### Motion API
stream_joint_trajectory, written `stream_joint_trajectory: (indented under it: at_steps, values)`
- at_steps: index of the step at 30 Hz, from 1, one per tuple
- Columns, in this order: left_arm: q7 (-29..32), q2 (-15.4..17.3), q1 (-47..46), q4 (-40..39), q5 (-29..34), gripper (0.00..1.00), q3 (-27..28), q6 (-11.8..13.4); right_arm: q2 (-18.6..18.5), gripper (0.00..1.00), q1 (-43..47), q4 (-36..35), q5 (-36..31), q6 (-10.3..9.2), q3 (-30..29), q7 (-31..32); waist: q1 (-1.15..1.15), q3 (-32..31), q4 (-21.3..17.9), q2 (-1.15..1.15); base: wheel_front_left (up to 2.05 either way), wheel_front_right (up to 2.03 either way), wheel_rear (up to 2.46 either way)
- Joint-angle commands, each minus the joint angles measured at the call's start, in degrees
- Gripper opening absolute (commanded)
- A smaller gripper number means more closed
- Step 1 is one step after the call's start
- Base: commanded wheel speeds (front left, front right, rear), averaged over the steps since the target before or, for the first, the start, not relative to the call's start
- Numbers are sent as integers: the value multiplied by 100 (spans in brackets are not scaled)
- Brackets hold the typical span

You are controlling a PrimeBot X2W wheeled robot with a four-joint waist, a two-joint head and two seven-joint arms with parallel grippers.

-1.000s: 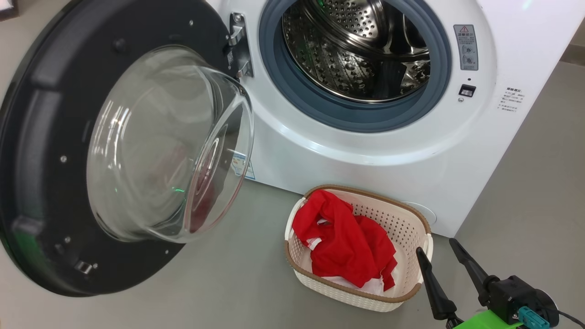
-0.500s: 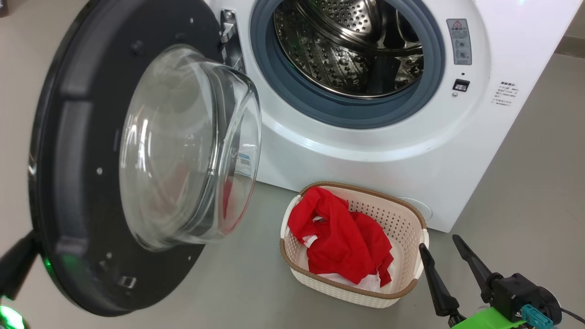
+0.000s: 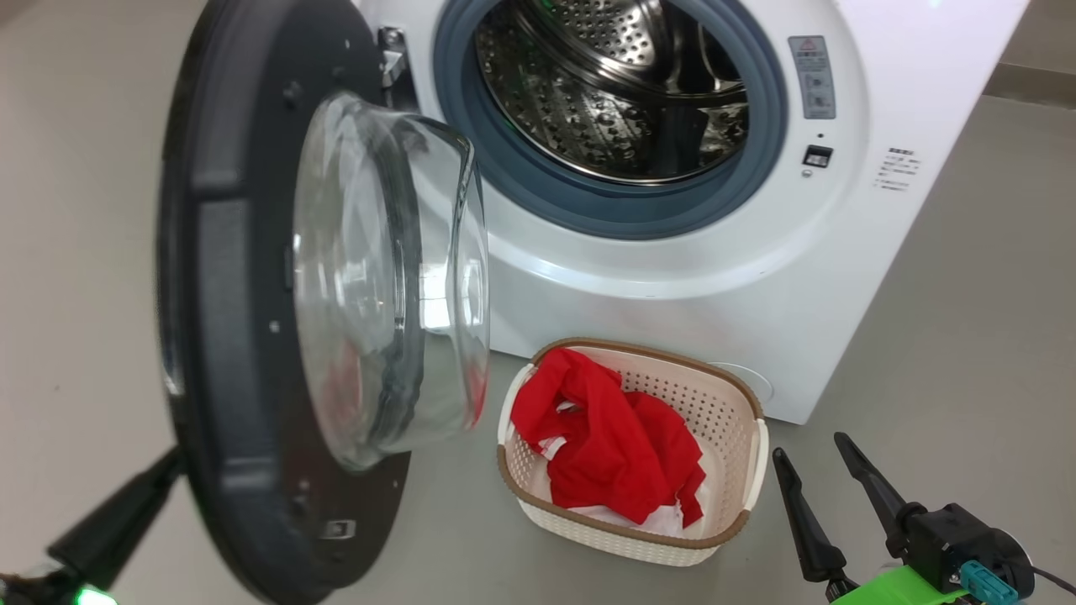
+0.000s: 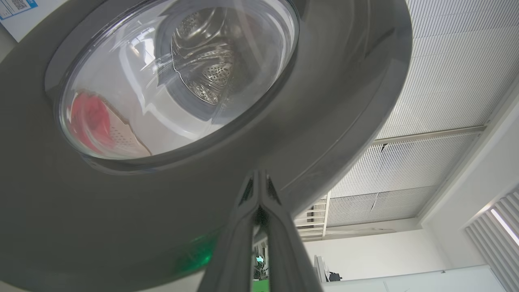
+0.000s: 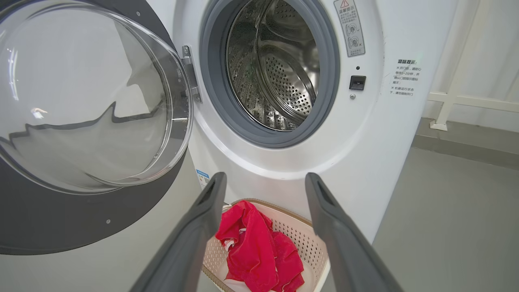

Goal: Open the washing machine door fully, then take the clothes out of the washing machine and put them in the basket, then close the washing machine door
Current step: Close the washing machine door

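A smooth grey floor [image 3: 967, 294] spreads from three to five o'clock in the head view, evenly lit. In the right wrist view, at three o'clock, a white railing [image 5: 474, 101] stands before a pale wall [image 5: 478, 40], with a darker skirting strip [image 5: 458, 147] beneath. In the left wrist view, a white ribbed ceiling [image 4: 446, 61] lies at two o'clock, and a slatted panel [image 4: 500, 221] with one bright strip at four o'clock.

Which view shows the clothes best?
The head view: the clothes lie whole in the basket. The right wrist view crops them at its bottom edge; the left wrist view, a red blur through the door.
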Motion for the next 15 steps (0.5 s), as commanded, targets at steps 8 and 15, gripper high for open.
stream_joint_trajectory:
  at_steps: [8,15]
  values:
    - [191,-105,133,-798,-120,0,-6,79,-62,100,-316,-88,22,36,114,-85,0,9,-368,0,0,0,0]
    - [218,-213,155,-956,-125,0,-83,62,-62,100,-335,-55,39,36,109,-103,0,31,-686,0,0,0,0]
